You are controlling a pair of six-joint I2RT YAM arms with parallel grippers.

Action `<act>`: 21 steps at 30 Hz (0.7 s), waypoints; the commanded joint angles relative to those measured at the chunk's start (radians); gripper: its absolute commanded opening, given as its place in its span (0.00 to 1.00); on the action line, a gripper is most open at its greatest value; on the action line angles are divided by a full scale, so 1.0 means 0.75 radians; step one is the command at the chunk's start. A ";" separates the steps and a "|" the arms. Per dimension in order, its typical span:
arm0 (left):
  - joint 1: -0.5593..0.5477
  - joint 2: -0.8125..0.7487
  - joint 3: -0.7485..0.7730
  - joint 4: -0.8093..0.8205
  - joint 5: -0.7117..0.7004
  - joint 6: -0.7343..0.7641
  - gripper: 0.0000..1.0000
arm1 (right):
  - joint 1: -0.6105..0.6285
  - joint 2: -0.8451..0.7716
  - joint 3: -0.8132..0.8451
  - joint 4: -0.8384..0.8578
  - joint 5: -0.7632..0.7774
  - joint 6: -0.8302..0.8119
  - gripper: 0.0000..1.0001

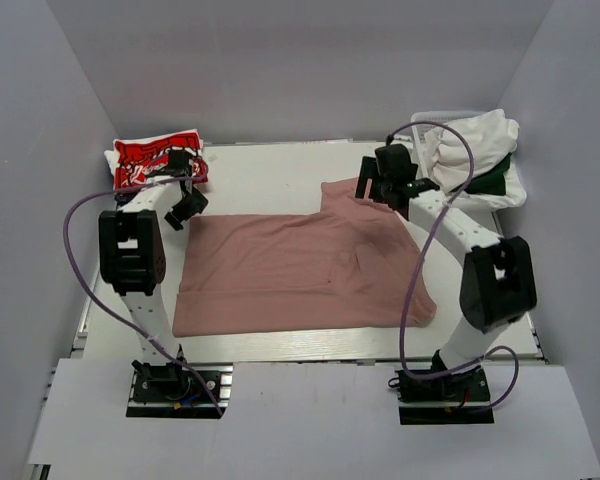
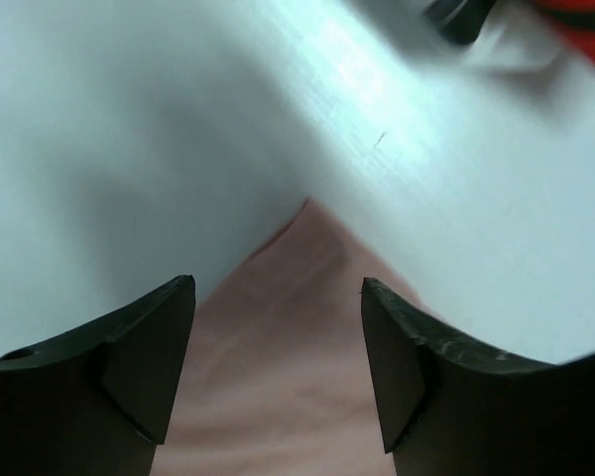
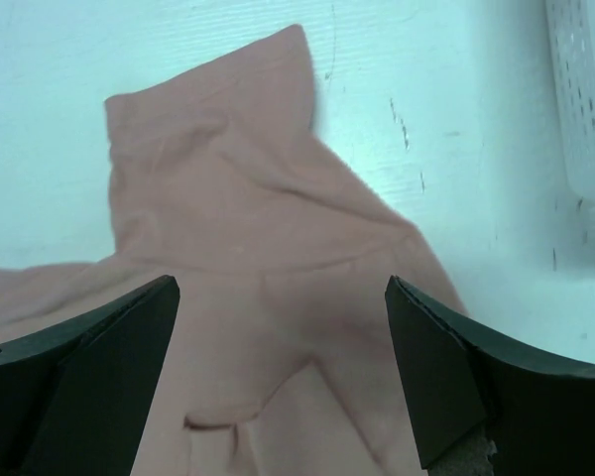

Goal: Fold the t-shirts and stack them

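Observation:
A dusty-pink t-shirt (image 1: 300, 270) lies spread flat in the middle of the table. My left gripper (image 1: 188, 208) hovers over its back left corner. In the left wrist view that pink corner (image 2: 288, 347) sits between the spread fingers of the open gripper (image 2: 278, 282), with nothing pinched. My right gripper (image 1: 372, 188) is over the shirt's back right sleeve (image 3: 228, 188) and stands open (image 3: 283, 283) above the cloth. A folded red t-shirt with white script (image 1: 158, 160) rests at the back left. White t-shirts (image 1: 475, 140) and a dark green one (image 1: 492, 180) are heaped at the back right.
The white lattice basket (image 1: 515, 195) holding the heap stands in the back right corner, and its wall (image 3: 585, 99) is just right of my right gripper. Grey walls close in the table on three sides. Purple cables loop off both arms.

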 commanded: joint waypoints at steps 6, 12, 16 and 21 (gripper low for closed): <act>0.005 0.185 0.201 -0.048 0.010 0.075 0.52 | -0.084 0.310 0.395 -0.025 0.004 -0.150 0.90; 0.005 0.171 0.082 -0.032 0.022 0.061 0.42 | -0.129 0.545 0.636 -0.070 -0.070 -0.164 0.90; 0.005 0.171 0.066 -0.032 0.008 0.049 0.07 | -0.137 0.674 0.792 -0.066 -0.123 -0.238 0.90; 0.005 0.171 0.111 -0.032 0.008 0.061 0.00 | -0.153 0.930 1.037 -0.123 -0.166 -0.269 0.90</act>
